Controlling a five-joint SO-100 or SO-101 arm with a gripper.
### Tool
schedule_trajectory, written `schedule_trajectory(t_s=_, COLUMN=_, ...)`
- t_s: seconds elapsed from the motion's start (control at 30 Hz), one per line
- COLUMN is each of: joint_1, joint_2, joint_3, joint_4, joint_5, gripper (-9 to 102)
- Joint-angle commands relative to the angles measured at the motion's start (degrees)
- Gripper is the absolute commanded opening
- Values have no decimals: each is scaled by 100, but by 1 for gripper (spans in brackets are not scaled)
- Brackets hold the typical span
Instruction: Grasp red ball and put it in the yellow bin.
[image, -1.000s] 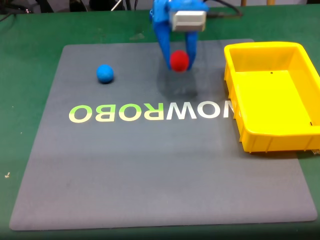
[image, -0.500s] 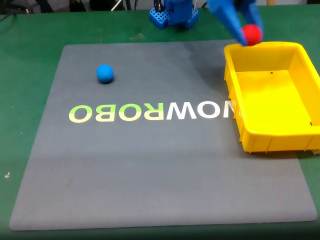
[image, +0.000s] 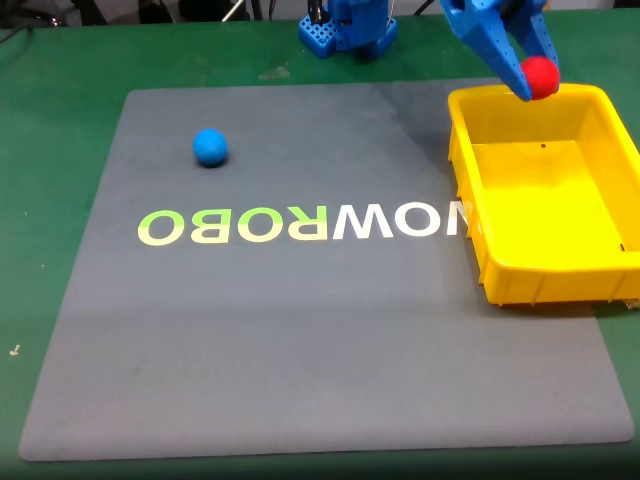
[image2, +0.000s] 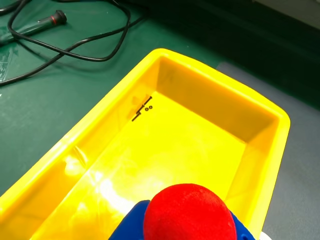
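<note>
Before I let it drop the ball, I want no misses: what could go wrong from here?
1. In the fixed view the red ball, held in the gripper, hangs right at the bin's far rim; released now, it might clip the rim and roll onto the mat.
2. The wrist view shows the bin floor glossy, with a few small screws and nuts on it, so the ball could bounce out.

Red ball (image: 541, 76) showing matte red above bright yellow bin (image: 470, 180); gripper (image: 535, 80) blue; blue ball (image: 210, 147) lying on grey mat (image: 300, 340).
</note>
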Motion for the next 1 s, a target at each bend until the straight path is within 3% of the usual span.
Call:
schedule_trajectory(t_s=0.0, joint_1=-97, joint_2=70, joint_3=-387, joint_4=-167, joint_5=105, gripper=29)
schedule_trajectory(t_s=0.17, joint_1=-44, joint_2=62, joint_3=-448, joint_4=-193, joint_5=141, gripper=40)
schedule_trajectory(t_s=0.57, joint_1=202, joint_2=510, joint_3=-281, joint_4=229, joint_5=167, gripper=37)
schedule_trajectory(t_s=0.67, joint_1=343, joint_2=1222, joint_3=202, joint_4=677, joint_5=255, gripper=31)
schedule_trajectory(t_s=0.9, joint_1=896, joint_2=3718, joint_3=1916, joint_4=2540, joint_5=571, gripper=2)
schedule_trajectory(t_s=0.97, joint_1=1125, joint_2=4368, joint_3=2364, joint_4=3138, joint_5=624, gripper=0)
